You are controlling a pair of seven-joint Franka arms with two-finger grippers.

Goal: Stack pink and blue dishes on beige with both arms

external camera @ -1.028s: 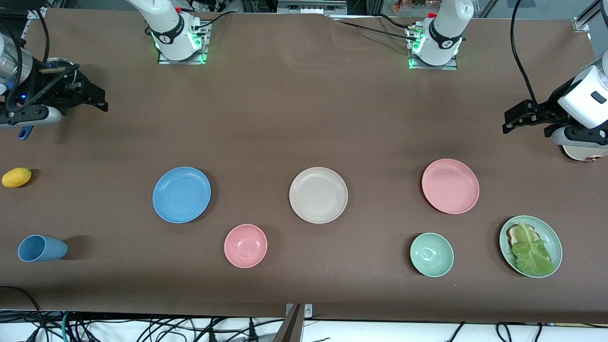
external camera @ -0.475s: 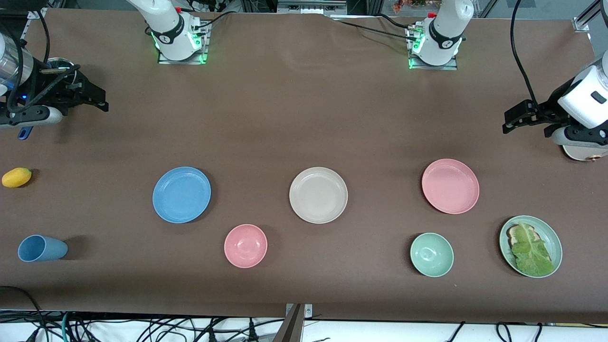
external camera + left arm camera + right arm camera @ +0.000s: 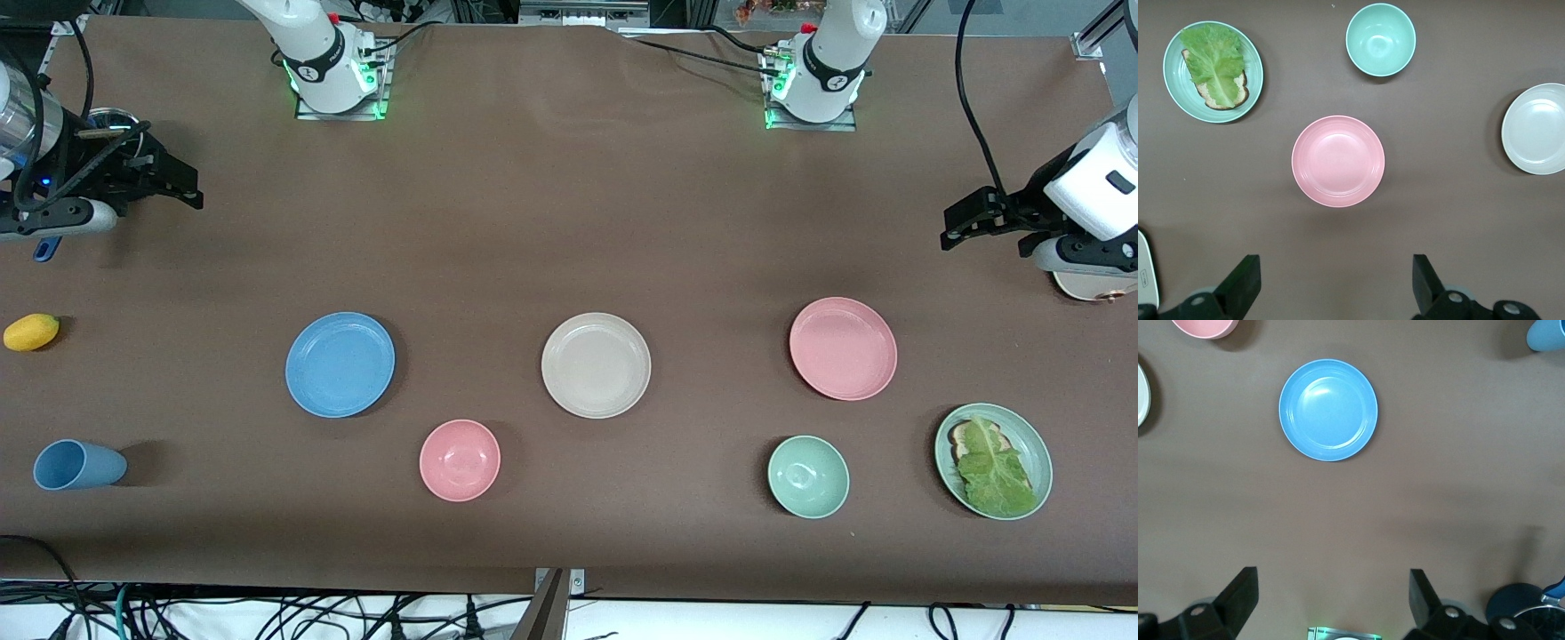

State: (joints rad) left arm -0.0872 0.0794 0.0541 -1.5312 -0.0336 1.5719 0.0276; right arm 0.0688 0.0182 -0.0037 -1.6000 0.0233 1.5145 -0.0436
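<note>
Three plates lie apart in a row across the table's middle. The beige plate (image 3: 596, 364) is in the centre and shows at the edge of the left wrist view (image 3: 1538, 129). The blue plate (image 3: 340, 364) (image 3: 1328, 410) lies toward the right arm's end. The pink plate (image 3: 843, 348) (image 3: 1338, 161) lies toward the left arm's end. All three are empty. My right gripper (image 3: 173, 178) (image 3: 1331, 597) hangs open over the table's right-arm end, holding nothing. At the left-arm end my left gripper (image 3: 956, 224) (image 3: 1336, 280) also hangs open and empty, high over the table.
A pink bowl (image 3: 460, 460) and a green bowl (image 3: 808, 476) sit nearer the camera than the plates. A pale green plate (image 3: 1038, 449) holds bread and lettuce. A blue cup (image 3: 76, 465) lies on its side, with a yellow fruit (image 3: 31, 332) close by.
</note>
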